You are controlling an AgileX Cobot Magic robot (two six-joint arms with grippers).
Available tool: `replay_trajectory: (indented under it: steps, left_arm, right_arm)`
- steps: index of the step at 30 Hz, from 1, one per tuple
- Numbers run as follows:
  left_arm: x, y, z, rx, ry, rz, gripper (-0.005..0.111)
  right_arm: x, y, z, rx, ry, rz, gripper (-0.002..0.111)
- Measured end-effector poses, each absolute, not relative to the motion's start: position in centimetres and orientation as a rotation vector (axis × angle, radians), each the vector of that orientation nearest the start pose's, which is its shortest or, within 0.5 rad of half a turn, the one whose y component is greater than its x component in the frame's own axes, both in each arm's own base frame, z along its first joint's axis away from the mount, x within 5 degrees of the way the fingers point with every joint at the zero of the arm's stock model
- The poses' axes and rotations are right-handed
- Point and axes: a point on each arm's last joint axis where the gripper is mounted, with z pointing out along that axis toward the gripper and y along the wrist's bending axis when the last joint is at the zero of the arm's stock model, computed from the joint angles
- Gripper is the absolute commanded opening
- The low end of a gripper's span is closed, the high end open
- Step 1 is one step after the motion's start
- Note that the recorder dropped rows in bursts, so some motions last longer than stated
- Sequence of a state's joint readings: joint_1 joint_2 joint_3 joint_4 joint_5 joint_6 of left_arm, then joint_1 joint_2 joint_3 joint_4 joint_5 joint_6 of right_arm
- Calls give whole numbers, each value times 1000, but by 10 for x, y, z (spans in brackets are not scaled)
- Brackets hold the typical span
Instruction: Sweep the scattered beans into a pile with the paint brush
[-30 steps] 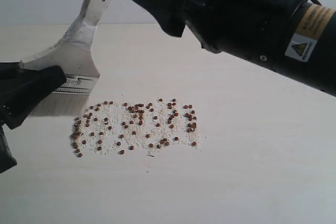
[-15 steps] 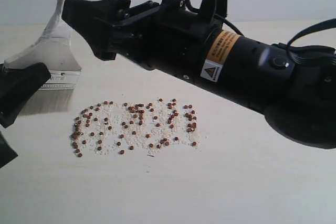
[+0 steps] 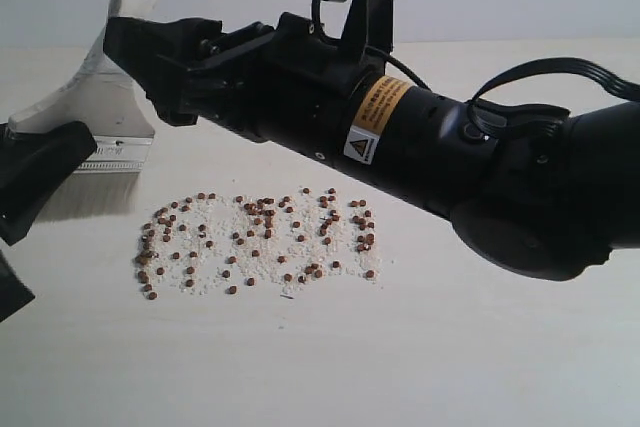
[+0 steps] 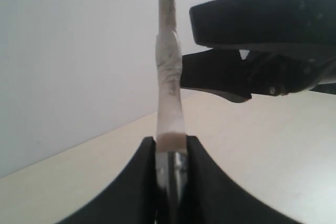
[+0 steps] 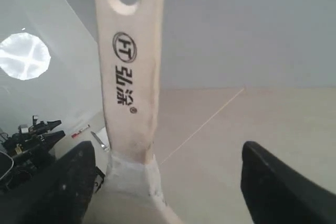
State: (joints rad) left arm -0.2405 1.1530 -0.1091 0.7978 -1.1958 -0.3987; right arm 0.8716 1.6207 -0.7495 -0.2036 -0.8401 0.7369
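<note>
The paint brush [image 3: 112, 107] stands upright at the left, bristles [image 3: 95, 197] down above the table, handle rising out of the top of the frame. My left gripper [image 3: 62, 155] is shut on its metal ferrule; in the left wrist view the jaws [image 4: 171, 142] clamp the brush [image 4: 169, 77] edge-on. My right gripper [image 3: 135, 52] reaches across from the right and is open at the handle. In the right wrist view the handle [image 5: 131, 77] stands between the wide-apart fingers [image 5: 68, 187], close to one of them. The beans [image 3: 260, 242] lie scattered in a wide band right of the bristles.
The right arm's black body [image 3: 450, 147] stretches across above the far side of the bean patch. Whitish crumbs lie among the beans. The pale wooden table [image 3: 450, 367] runs back to a plain wall.
My right arm has swung in leftward until its open fingers reached the brush handle. The brush and left gripper shifted slightly left, then held still. The beans have not moved.
</note>
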Motion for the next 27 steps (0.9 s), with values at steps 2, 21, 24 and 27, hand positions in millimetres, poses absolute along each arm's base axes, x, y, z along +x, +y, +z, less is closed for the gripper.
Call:
replay_trajectory:
  steps: [2,21,24,27]
  left_arm:
    - [132,-95,211,741,1355,-754,0]
    - [133,-94,210,756,1361,-730,0]
    - [133,-94,210,756,1361,-730,0]
    - [133,-94,210,756,1361,-730,0]
  right_arm:
    - [207,267,249,-355,1618,1270,72]
    - [227,283,278,-259,1649,1259,75]
    - [229,285,270,-254,1689,1249,75]
    - [230,285,266,-252,1706,1244,75]
